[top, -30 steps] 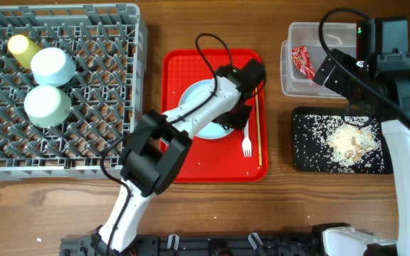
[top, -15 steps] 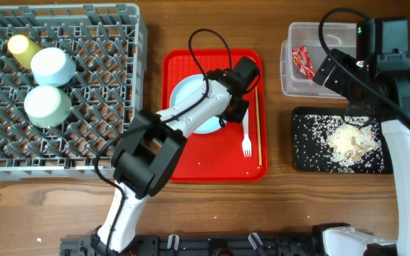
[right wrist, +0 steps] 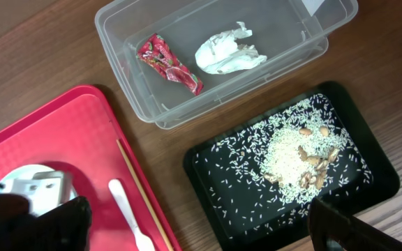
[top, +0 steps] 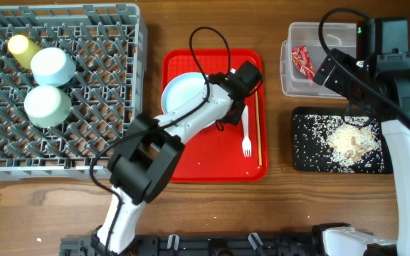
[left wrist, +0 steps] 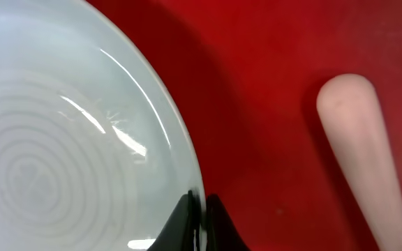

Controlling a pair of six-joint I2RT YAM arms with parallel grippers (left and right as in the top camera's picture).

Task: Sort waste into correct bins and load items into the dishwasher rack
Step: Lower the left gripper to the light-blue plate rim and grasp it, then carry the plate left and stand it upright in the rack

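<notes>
Gripping the pale blue plate (top: 179,91) by its rim, the left gripper (left wrist: 201,219) was clamped on it near the red tray's (top: 219,160) middle; the right gripper (right wrist: 194,233) stood with fingers wide apart.
</notes>
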